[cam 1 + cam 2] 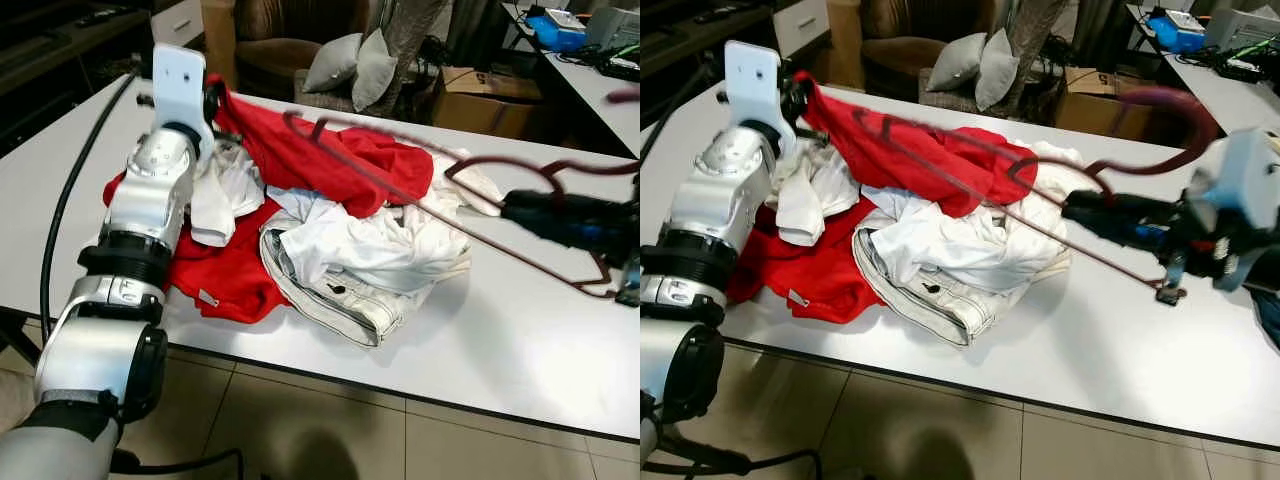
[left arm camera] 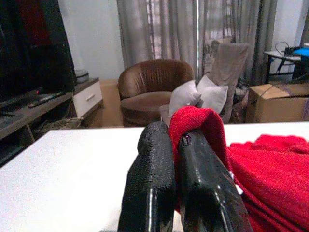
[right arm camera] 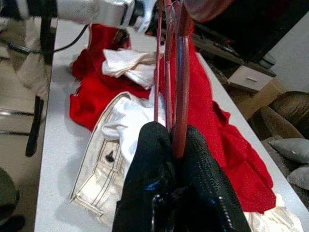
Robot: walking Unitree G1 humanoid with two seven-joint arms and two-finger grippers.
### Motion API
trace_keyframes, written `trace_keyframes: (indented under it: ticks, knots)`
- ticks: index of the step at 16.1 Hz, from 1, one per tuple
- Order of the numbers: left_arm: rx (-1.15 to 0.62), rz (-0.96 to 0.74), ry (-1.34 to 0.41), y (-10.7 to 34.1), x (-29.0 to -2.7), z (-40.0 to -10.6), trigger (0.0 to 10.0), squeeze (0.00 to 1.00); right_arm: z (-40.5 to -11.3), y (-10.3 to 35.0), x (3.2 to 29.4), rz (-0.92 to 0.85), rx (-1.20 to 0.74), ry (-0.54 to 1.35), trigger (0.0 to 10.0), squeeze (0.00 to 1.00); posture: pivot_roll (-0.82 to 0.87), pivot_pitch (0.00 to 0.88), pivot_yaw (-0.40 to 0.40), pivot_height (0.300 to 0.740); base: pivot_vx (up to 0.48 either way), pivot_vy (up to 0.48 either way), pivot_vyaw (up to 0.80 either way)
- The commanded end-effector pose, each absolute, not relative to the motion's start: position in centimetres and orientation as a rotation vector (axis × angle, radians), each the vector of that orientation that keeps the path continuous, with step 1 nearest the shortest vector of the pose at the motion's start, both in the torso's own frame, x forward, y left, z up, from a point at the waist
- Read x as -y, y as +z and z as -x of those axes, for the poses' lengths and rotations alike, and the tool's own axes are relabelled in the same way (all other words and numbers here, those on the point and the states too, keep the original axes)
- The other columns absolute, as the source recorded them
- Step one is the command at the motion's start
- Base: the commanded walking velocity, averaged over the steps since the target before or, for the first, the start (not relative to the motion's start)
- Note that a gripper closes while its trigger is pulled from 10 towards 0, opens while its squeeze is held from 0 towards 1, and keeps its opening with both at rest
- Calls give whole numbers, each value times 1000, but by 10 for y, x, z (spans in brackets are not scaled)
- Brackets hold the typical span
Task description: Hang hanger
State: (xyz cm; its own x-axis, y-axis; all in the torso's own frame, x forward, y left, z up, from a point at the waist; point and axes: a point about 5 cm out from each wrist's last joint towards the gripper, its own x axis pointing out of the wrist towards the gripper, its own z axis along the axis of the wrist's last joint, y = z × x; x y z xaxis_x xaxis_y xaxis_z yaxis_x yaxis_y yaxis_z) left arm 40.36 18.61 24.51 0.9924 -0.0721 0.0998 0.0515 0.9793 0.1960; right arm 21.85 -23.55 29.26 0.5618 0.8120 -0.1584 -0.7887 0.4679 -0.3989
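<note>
A dark red hanger (image 1: pixel 1170 98) is held over the white table (image 1: pixel 520 340) by my right gripper (image 1: pixel 1080 210), which is shut on it near the hook. Its long wire reaches left in front of a red garment (image 1: pixel 330 155). In the right wrist view the hanger (image 3: pixel 182 72) runs up from between the fingers of the right gripper (image 3: pixel 176 133). My left gripper (image 1: pixel 215 100) is shut on the red garment's edge (image 2: pixel 193 121) and holds it lifted above the pile. The left gripper (image 2: pixel 175 137) pinches the cloth at its tips.
White clothes (image 1: pixel 370 250) and a white denim piece (image 1: pixel 330 295) lie heaped under the red garment. A black cable (image 1: pixel 70 200) crosses the table's left side. Beyond the table stand a brown armchair (image 1: pixel 290 40), grey cushions (image 1: pixel 355 65) and a cardboard box (image 1: pixel 490 100).
</note>
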Motion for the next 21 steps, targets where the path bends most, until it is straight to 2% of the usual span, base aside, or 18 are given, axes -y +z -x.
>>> trace_keyframes:
  ticks: [1, 3, 4, 5, 7, 8, 9, 11, 13, 14, 15, 16, 17, 18, 19, 20, 21]
  knots:
    - [129, -194, -85, 248, -183, -403, 10000, 0, -223, 302, 243, 454, 107, 904, 10000, 0, -1, 0, -42, 740, 0, 0, 0]
    - [169, -114, -347, 249, -164, -391, 10000, 0, -244, 305, 253, 394, 189, 681, 10000, 0, -2, 0, -38, 740, 0, 0, 0]
    - [198, -101, -494, 250, -155, -378, 10000, 875, -249, 301, 254, 349, 188, 621, 10000, 0, -3, 0, -34, 740, 0, 0, 0]
    - [193, -147, -596, 248, -149, -363, 10000, 1000, -253, 295, 252, 317, 172, 566, 10000, 0, 1, 2, -33, 740, 0, 0, 0]
    - [134, -217, -715, 243, -145, -338, 10000, 1000, -258, 286, 247, 273, 173, 491, 10000, 0, 5, 11, -34, 740, 0, 0, 0]
    - [82, -280, -773, 243, -154, -316, 10000, 1000, -265, 276, 245, 209, 167, 407, 10000, 0, 14, 21, -46, 740, 0, 0, 0]
    - [70, -299, -787, 244, -157, -311, 10000, 1000, -267, 274, 244, 199, 162, 388, 10000, 0, 16, 22, -48, 740, 0, 0, 0]
    - [-55, -469, -869, 247, -178, -283, 10000, 1000, -270, 260, 240, 169, 113, 340, 10000, 0, 30, 30, -62, 740, 0, 0, 0]
    - [-173, -554, -916, 252, -199, -262, 10000, 1000, -270, 255, 236, 162, 98, 335, 10000, 0, 41, 30, -69, 740, 0, 0, 0]
    - [-223, -551, -965, 257, -208, -250, 10000, 1000, -271, 253, 233, 150, 93, 329, 10000, 0, 41, 30, -69, 740, 0, 0, 0]
    - [-200, -474, -1019, 266, -207, -241, 10000, 1000, -272, 250, 232, 142, 85, 322, 10000, 0, 46, 29, -73, 740, 0, 0, 0]
    - [-72, -417, -963, 283, -206, -245, 10000, 1000, -273, 246, 232, 146, 74, 280, 10000, 0, 48, 29, -76, 740, 0, 0, 0]
    - [55, -372, -832, 298, -206, -257, 10000, 1000, -274, 240, 232, 110, 50, 240, 10000, 0, 50, 30, -80, 740, 0, 0, 0]
    - [141, -344, -710, 307, -205, -268, 10000, 1000, -272, 236, 228, 89, 36, 234, 10000, 0, 54, 31, -81, 740, 0, 0, 0]
    - [162, -338, -664, 308, -203, -271, 10000, 1000, -271, 234, 226, 87, 34, 231, 10000, 0, 52, 29, -78, 740, 0, 0, 0]
    - [211, -271, -594, 309, -196, -278, 10000, 937, -269, 232, 217, 93, 41, 214, 10000, 0, 50, 30, -75, 740, 0, 0, 0]
    - [267, -113, -498, 293, -170, -287, 10000, 710, -266, 225, 201, 15, 35, 163, 10000, 0, 39, 36, -67, 740, 0, 0, 0]
